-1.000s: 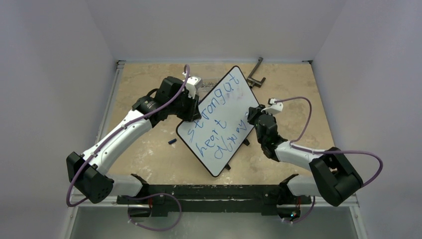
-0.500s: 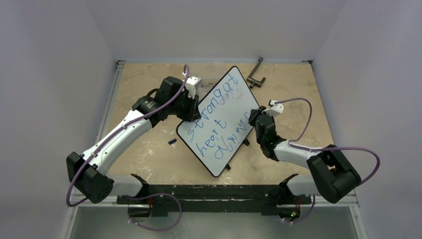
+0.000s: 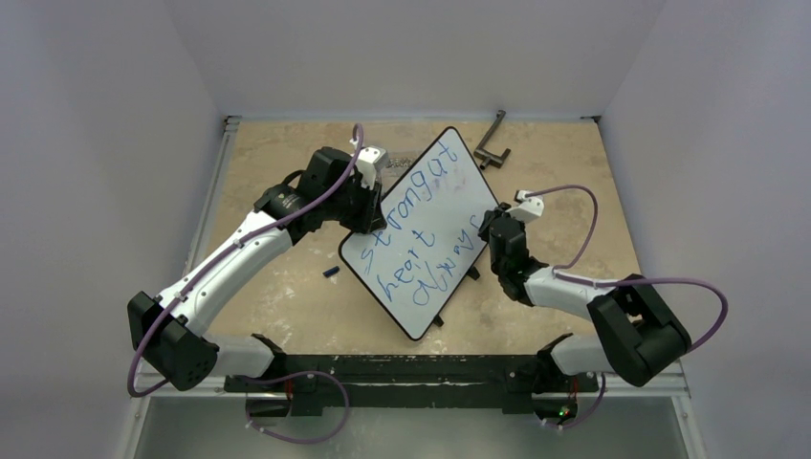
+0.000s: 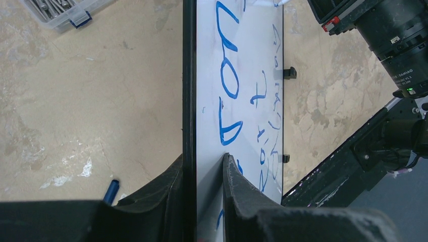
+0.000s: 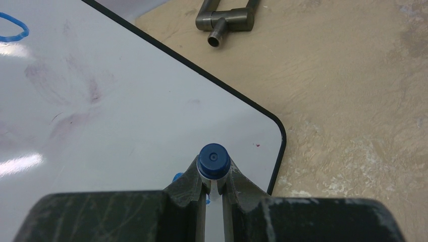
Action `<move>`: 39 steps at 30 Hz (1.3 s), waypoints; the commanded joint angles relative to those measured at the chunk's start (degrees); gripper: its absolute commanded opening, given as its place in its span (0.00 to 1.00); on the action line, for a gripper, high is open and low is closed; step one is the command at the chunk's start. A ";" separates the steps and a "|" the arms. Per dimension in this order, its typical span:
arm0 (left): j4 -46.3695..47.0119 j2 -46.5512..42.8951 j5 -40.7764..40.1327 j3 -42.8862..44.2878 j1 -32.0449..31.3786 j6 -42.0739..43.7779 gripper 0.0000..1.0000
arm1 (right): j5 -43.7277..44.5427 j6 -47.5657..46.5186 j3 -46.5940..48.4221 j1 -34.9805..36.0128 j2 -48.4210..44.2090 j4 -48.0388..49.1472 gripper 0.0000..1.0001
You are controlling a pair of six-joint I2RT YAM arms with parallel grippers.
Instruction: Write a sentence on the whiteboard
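Left gripper (image 4: 202, 158) (image 3: 368, 223): jaws only narrowly apart, one dark finger on each face, clamped on the black-framed long edge of the large glossy rectangular whiteboard (image 4: 206, 75) (image 3: 421, 226) (image 5: 151, 116). The whiteboard lay diagonally at mid-table over the mottled beige stone-look tabletop (image 3: 287, 296), between the two arms. The gripped edge was lifted off the surface.

Right gripper (image 5: 214, 162) (image 3: 494, 226): fully closed on a blue-capped, white-barrelled marker (image 5: 213, 155). It was held end-on to the wrist camera, over the white surface just inside a rounded corner of the frame. The marker's tip was hidden below the fingers, so contact with the surface could not be told.

The blue handwritten sentence (image 3: 406, 203) (image 4: 229, 80) ran in three rows along the whiteboard's length. Its upper row read roughly "strong at"; the middle row read "heart" and the lowest roughly "always". A faint purple smudge (image 5: 75, 101) showed on the bare white near the right gripper.

Two small black clips (image 3: 438, 320) (image 4: 288, 73) stuck out from the long edge opposite the left gripper. A small blue marker cap (image 3: 331, 273) (image 4: 111, 190) lay on the tabletop near the left edge. A dark grey metal pipe fitting (image 3: 493, 142) (image 5: 227, 20) lay beyond the far corner, apart from the frame. A clear plastic box of metal parts (image 4: 60, 12) showed at the corner of the left wrist view.
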 commanded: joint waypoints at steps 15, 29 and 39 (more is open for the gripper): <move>-5.26 0.73 -11.89 -0.81 0.85 9.60 0.00 | -6.43 2.39 -2.32 0.37 -0.73 -1.99 0.00; -5.28 0.74 -11.80 -0.81 0.88 9.60 0.00 | -12.21 1.86 -2.37 0.74 -4.20 0.09 0.00; -5.45 0.44 -12.59 -0.98 0.81 9.52 0.00 | -10.12 2.82 -2.08 0.76 -13.87 -8.41 0.00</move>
